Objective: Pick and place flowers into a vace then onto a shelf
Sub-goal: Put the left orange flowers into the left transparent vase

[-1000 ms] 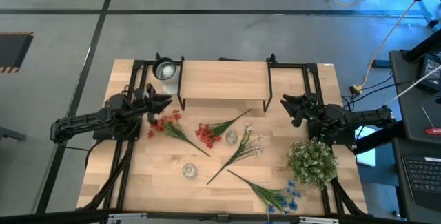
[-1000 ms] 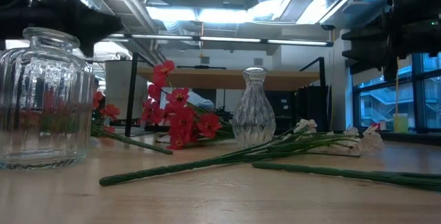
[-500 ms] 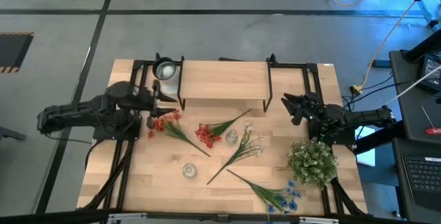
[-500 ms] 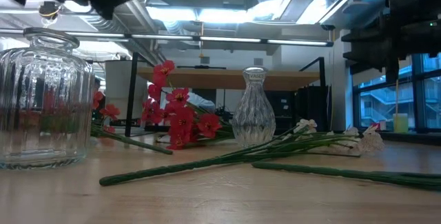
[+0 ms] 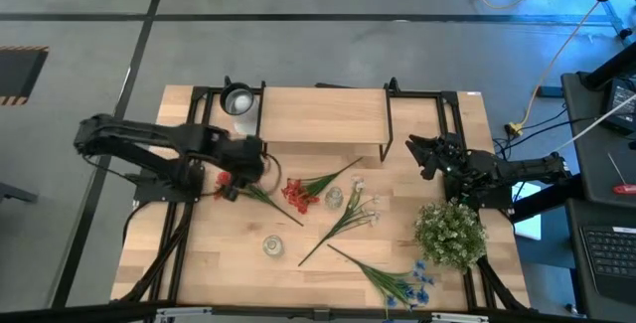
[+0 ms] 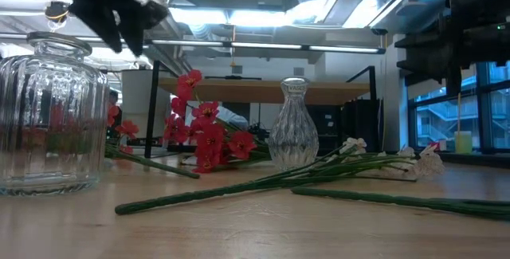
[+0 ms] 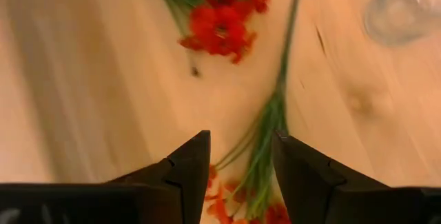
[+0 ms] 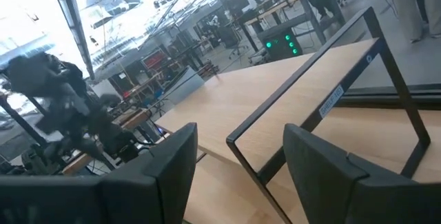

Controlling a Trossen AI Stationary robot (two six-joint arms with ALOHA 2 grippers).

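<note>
Several flowers lie flat on the table: a red-blossomed stem (image 5: 260,196) at the left, a second red one (image 5: 298,192), a white one (image 5: 348,219) and a blue one (image 5: 393,281). My left gripper (image 5: 241,169) hangs open above the left red stem (image 7: 265,124), pointing down, with the stem showing between its fingers and not touched. A small glass vase (image 5: 335,199) stands mid-table and a ribbed glass jar (image 5: 273,246) nearer. The shelf (image 5: 323,119) stands at the far side. My right gripper (image 5: 415,149) waits open near the shelf's right end.
A bushy green-and-white plant (image 5: 452,232) stands at the right, below my right arm. Another glass jar (image 5: 237,99) stands at the shelf's left end. In the low view the ribbed jar (image 6: 52,115) and the vase (image 6: 293,127) rise above the lying stems.
My left arm has drawn back, raised its elbow and swung the gripper toward the table's near side, tipping it from level to pointing down over the left red flower. The flowers, vases and right arm have kept still.
</note>
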